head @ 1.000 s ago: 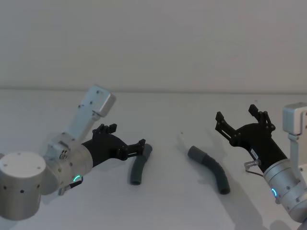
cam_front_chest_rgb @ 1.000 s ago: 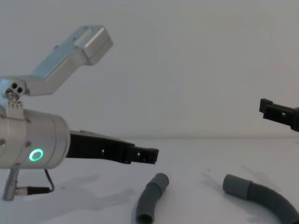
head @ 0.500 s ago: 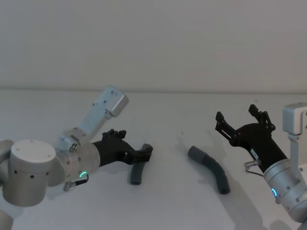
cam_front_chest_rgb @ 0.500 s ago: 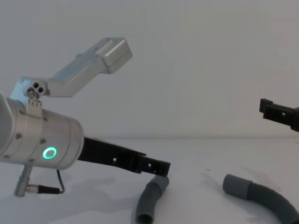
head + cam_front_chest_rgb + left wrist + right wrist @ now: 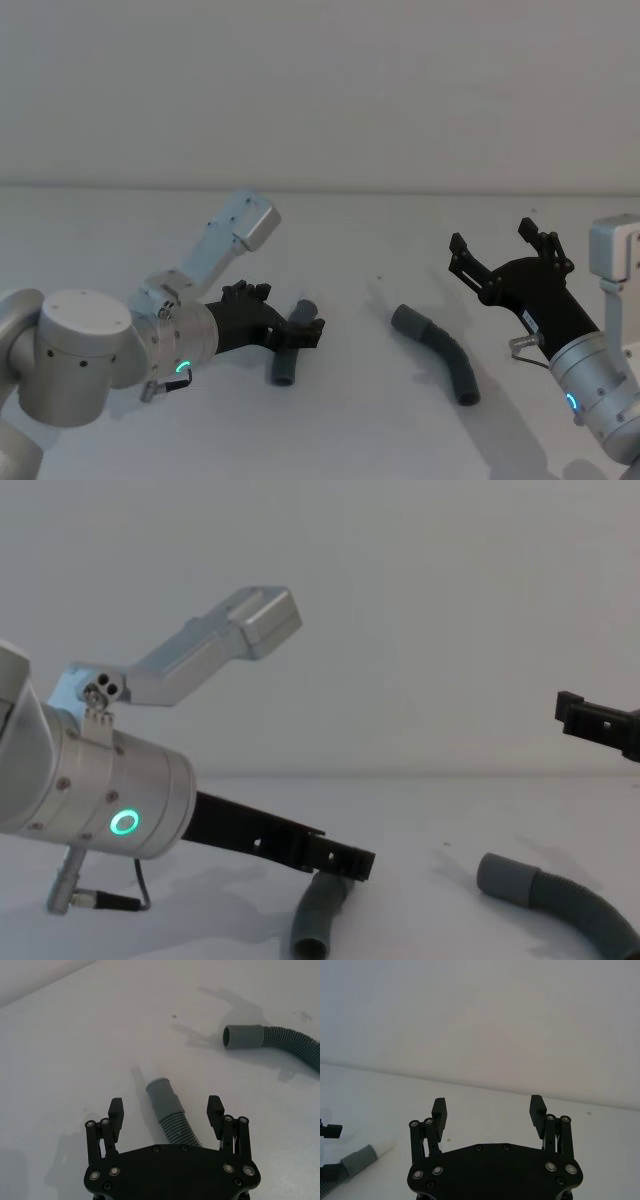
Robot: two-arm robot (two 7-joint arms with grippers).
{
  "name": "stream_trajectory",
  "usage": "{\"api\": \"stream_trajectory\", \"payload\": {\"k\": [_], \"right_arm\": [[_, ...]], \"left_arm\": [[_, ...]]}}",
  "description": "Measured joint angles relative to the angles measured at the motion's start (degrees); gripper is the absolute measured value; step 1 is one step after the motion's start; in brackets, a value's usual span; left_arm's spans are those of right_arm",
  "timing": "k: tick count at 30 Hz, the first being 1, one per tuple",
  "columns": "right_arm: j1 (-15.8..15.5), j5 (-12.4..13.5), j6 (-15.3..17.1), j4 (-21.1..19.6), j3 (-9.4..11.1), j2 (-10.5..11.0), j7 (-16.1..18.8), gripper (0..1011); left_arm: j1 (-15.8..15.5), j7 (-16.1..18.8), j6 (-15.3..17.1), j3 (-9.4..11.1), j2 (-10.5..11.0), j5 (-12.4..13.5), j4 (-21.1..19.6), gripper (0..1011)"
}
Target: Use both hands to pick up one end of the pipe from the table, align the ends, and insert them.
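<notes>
**Grey short tube (image 5: 172,1116) bracketed, nothing gripped yet**

My left gripper (image 5: 165,1106) is spread wide and empty, fingers (image 5: 116,1110) either side of the short tube lying on the table (image 5: 360,420). Beyond its tips lies the long hose (image 5: 280,1042). My right gripper (image 5: 493,240), open too, hangs raised, clear of that hose. Gripping, aligning, inserting remain.

Corrugated hose (image 5: 560,902), far end off-frame

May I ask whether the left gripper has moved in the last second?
Yes: the left gripper has come to the right and down, now straddling the short tube.
</notes>
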Motion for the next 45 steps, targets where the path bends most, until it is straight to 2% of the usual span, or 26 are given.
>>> {"api": "stream_trajectory", "payload": {"k": [25, 45], "right_arm": [[0.0, 0.0, 0.0, 0.0, 0.0, 0.0, 0.0, 1006], [0.0, 0.0, 0.0, 0.0, 0.0, 0.0, 0.0, 1006]], "left_arm": [[-2.0, -1.9, 1.9, 2.5, -1.1, 2.4, 2.9, 1001], [-2.2, -2.2, 1.4, 2.8, -1.9, 3.9, 4.7, 983]]}}
